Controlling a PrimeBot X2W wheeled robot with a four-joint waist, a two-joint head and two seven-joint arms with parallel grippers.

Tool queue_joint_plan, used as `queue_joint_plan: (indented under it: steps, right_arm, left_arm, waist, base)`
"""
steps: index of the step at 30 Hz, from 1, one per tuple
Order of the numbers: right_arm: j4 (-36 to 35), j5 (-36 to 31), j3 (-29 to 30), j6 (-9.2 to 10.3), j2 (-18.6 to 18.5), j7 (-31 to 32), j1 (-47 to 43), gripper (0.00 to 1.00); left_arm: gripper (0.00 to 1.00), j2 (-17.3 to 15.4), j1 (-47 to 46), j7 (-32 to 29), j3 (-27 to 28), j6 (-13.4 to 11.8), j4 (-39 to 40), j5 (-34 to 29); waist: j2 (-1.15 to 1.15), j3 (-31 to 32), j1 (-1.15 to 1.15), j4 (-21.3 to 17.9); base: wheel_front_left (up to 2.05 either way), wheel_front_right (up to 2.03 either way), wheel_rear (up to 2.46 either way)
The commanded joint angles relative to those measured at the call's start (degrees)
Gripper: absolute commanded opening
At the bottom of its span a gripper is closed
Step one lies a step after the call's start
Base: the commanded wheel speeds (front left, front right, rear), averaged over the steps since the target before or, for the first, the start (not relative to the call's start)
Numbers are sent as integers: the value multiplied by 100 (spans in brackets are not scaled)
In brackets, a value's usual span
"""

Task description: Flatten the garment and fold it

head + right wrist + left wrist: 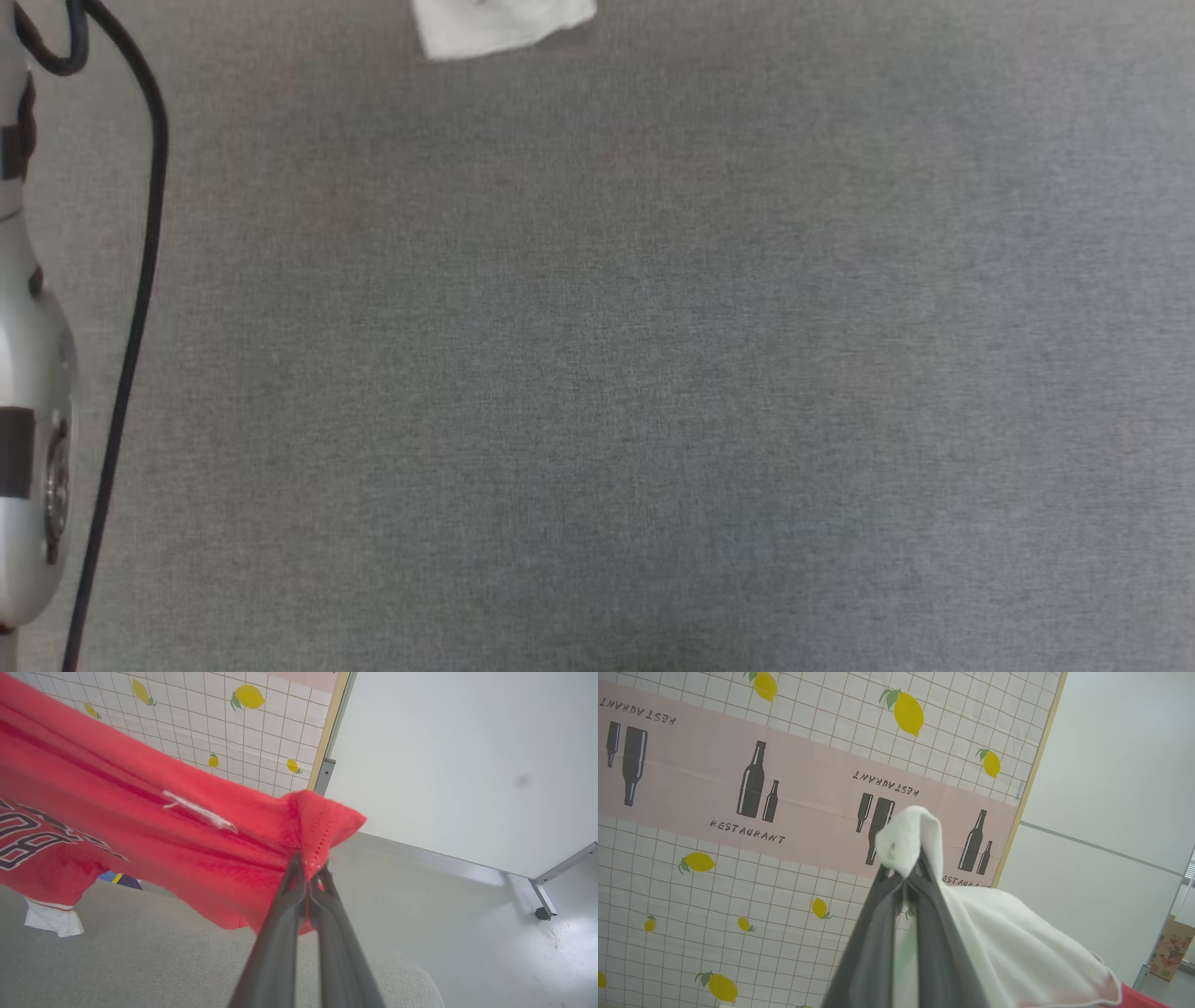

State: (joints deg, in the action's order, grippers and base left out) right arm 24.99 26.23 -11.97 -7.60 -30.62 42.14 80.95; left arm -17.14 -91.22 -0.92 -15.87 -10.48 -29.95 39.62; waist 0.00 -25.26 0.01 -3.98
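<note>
On the left, the left gripper (pixel 904 877) is clenched on a white sleeve (pixel 1008 938) of the red T-shirt (pixel 140 826), before a lemon-printed screen (pixel 738 882). The shirt hangs stretched above the grey table (pixel 653 373), with a white end touching its far part. On the right, the right gripper (pixel 308 870) pinches a red hem corner.

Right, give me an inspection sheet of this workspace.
Surface: grey fabric surface, bare apart from a white cloth end at the head view's top edge.
Job's things: garment held up, red body hanging.
Clutter: nothing seen.
Grippers: left gripper shut on the white sleeve; right gripper shut on a stitched red edge.
Cables: black cable hanging beside the pale forearm.
Surroundings: lemon-patterned screen, white wall, cardboard box.
</note>
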Motion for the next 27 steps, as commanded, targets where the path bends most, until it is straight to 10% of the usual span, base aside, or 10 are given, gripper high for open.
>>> queue_joint_plan:
  steps: [1,21,27]
  right_arm:
    - [129,-11,-17,11,-59,-70,18,0]
    - [41,1630,-385,11,-456,-1783,-3697,0]
    - [-239,1770,-281,11,-145,-2157,-5628,0]
  left_arm:
    - [0,-20,-58,65,9,43,-94,-75]
    - [0,382,3570,851,-126,1168,-279,806]
    - [0,273,5724,769,-48,1019,547,1210]
  waist:
    - [0,-150,-1,74]
    - [0,1253,-1,707]
    - [0,1949,-1,685]
  base:
    - [0,0,0]
    - [0,0,0]
    - [0,0,0]
